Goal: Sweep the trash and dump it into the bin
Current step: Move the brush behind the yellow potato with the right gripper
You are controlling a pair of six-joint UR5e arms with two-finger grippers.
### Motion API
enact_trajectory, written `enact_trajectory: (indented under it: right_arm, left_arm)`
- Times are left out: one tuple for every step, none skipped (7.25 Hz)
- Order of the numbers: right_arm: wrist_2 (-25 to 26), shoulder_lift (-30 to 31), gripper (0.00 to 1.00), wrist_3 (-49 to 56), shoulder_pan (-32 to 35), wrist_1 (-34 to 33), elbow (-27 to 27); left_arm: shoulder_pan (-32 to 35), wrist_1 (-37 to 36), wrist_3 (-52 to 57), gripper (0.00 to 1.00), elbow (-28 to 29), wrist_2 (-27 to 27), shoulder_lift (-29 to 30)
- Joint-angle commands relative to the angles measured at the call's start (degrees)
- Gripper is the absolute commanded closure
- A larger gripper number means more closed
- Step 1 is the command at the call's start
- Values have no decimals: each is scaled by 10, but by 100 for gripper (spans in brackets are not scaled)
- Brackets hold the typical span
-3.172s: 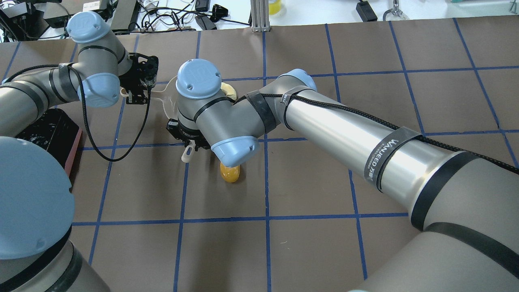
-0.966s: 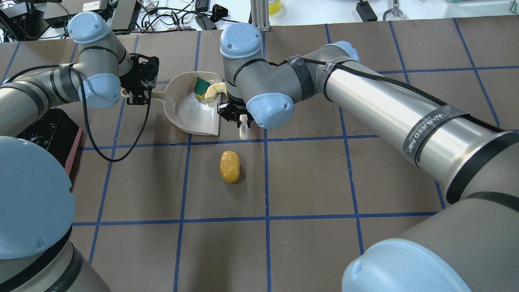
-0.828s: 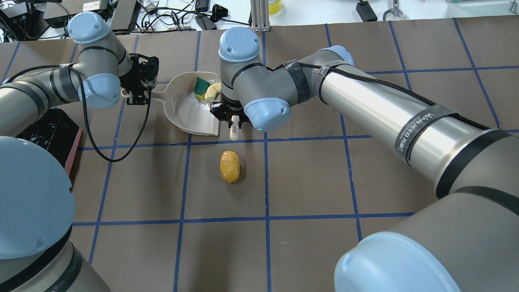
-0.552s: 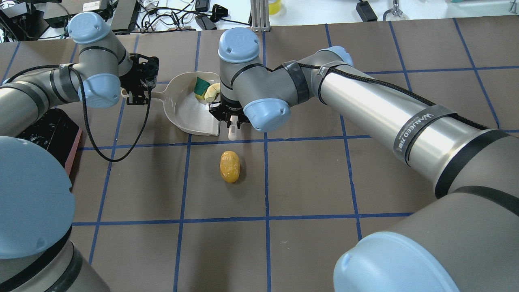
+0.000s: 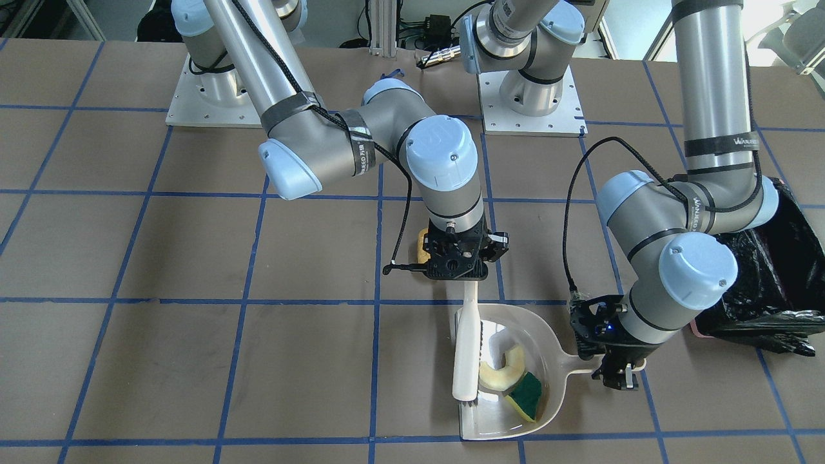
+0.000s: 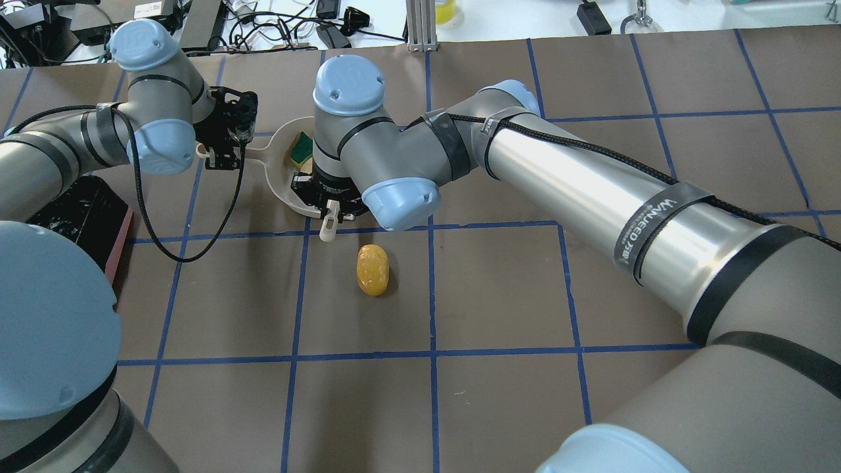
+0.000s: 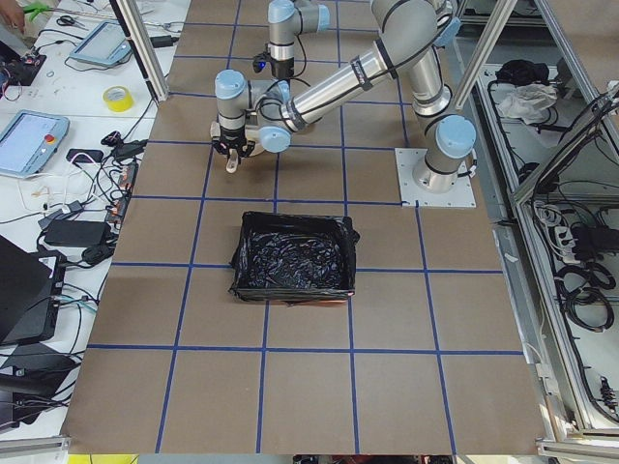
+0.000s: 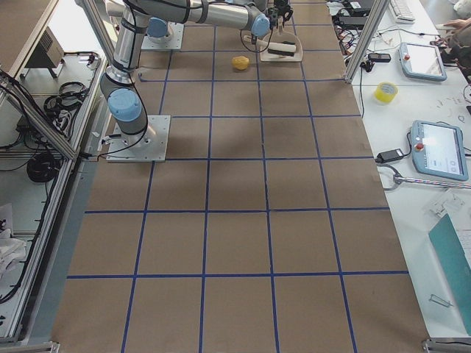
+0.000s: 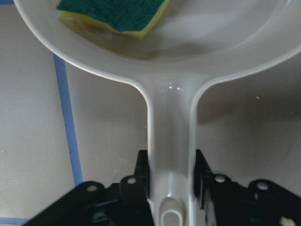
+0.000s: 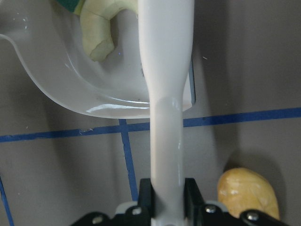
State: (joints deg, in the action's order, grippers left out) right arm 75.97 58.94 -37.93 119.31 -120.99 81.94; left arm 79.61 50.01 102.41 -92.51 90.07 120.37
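A pale grey plastic dustpan (image 5: 499, 425) sits flat on the brown table. It holds two pieces of the trash: a green-and-yellow sponge wedge (image 5: 525, 390) lying toward the rounded back wall, and a pale yellow curved crescent (image 5: 499, 370) next to it, nearer the open lip. A rectangular pink bin (image 7: 290, 299) lined with a crinkly black plastic bag stands apart from the dustpan, on the robot's left, beside the left arm's elbow.

The left gripper (image 5: 615, 377) has its fingers clamped on either side of the dustpan's narrow handle (image 9: 170, 155), with the sponge at the far end of that handle. The right gripper (image 5: 469, 278) has its fingers pressed tight on the stem of a long white plastic brush (image 5: 465, 351). The brush reaches along the pan's open lip, and its head lies just beside the crescent.

The third piece, a tan potato-like oval lump (image 6: 372, 269), lies on the table outside the pan, across a blue tape line from it. It is close beside the right gripper's body and touches neither the brush nor the fingers.
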Motion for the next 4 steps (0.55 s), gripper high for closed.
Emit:
enact_trajectory:
  right_arm:
    - [25, 60, 100, 56, -28, 100, 12]
    - [53, 102, 100, 80, -39, 142, 36]
    - [69, 159, 100, 83, -43, 171, 79]
    - [72, 204, 100, 82, -39, 181, 132]
  left_arm:
    - [-1, 0, 2, 95, -1, -1, -7]
    - [-1, -1, 8, 99, -2, -1, -14]
    - [-10, 3, 38, 99, -16, -2, -30]
    - [-29, 3, 59, 100, -63, -5, -64]
